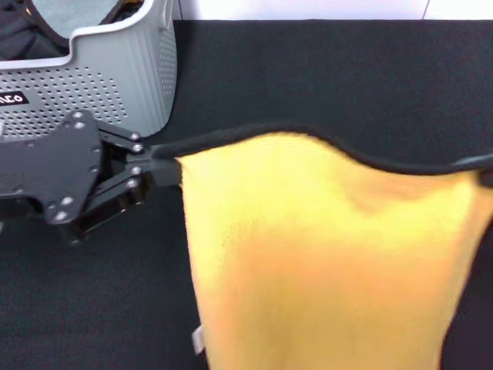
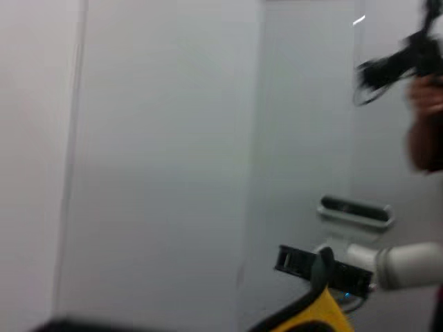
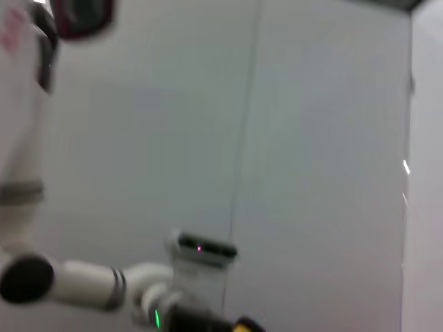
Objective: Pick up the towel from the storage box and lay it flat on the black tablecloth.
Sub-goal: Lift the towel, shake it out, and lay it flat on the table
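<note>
The yellow-orange towel hangs spread out above the black tablecloth, its dark-edged top hem stretched between my two grippers. My left gripper is shut on the hem's left corner, just in front of the storage box. My right gripper holds the right corner at the head view's right edge. It also shows far off in the left wrist view, pinching the towel's corner. A small white tag hangs at the towel's lower left edge. The towel's lower part is out of view.
The storage box at the back left still holds a pale grey-blue cloth and some black fabric. A white wall lies behind the table. A person's hand with a dark object shows in the left wrist view.
</note>
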Robot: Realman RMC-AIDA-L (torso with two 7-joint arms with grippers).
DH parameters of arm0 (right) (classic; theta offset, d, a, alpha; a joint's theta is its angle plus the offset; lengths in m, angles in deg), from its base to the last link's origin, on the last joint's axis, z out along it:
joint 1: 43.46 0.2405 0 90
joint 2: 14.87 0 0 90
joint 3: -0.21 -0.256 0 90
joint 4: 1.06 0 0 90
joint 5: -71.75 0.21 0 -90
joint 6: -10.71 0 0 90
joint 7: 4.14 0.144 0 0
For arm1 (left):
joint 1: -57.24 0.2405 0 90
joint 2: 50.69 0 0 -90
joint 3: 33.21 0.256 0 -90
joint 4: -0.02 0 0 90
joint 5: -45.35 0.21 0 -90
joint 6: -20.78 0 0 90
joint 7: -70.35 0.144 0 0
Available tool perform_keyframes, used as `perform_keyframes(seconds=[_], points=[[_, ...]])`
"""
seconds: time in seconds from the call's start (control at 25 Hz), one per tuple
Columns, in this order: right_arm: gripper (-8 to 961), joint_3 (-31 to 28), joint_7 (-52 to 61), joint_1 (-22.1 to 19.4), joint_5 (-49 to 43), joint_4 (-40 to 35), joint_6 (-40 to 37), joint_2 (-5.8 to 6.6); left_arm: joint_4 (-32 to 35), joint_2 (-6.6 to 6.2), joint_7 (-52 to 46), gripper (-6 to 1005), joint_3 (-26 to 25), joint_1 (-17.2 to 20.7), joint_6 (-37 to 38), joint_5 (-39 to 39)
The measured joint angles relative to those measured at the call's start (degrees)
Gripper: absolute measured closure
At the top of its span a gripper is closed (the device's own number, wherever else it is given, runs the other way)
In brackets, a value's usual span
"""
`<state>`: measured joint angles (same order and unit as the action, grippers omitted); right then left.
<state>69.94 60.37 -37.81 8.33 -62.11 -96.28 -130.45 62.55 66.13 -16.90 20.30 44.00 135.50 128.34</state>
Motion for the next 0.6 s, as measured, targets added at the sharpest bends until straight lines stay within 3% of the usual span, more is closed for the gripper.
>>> perform_keyframes(seconds=[0.2, 0.36, 0.6], points=[[937, 4.3, -1.4, 7.8, -5.4, 12.1, 7.0, -0.08, -6.4, 0.63, -0.8, 975, -2.5, -3.0, -9.6, 12.3], [937, 4.2, -3.8, 12.8, -6.1, 20.7, 10.5, -0.19, -15.6, 0.09, -0.6, 975, -7.6, -7.2, -19.1, 22.4], [937, 3.7, -4.4, 14.4, -6.0, 22.0, 19.0, 0.07, -19.0, -0.64, -1.3, 976, -10.4, -10.0, -28.7, 28.1]])
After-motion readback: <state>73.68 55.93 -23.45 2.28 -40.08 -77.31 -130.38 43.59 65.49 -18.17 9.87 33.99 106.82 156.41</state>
